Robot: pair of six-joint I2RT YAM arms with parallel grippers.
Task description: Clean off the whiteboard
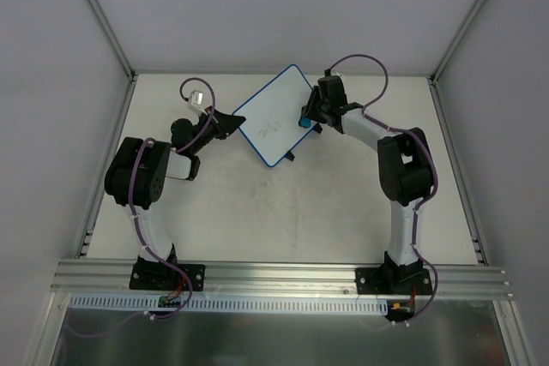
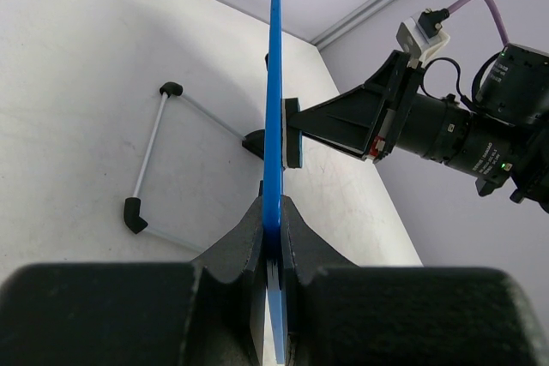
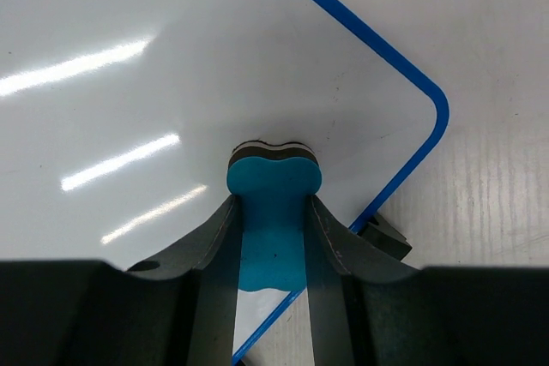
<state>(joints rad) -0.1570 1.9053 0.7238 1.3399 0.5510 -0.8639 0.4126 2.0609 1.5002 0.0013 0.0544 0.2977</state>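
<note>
Whiteboard point(image 1: 274, 117), blue-rimmed, at the far middle of the white surface point(image 1: 283, 212), with faint handwriting on its face (too small to read). Left hand point(image 1: 232, 121) clamped on the board's left rim; right hand point(image 1: 306, 117) closed on a blue eraser point(image 3: 273, 203), whose end presses against the board face near a rounded corner. Pale walls stand on three sides, and an aluminium rail point(image 1: 283, 276) runs along the near edge.
</note>
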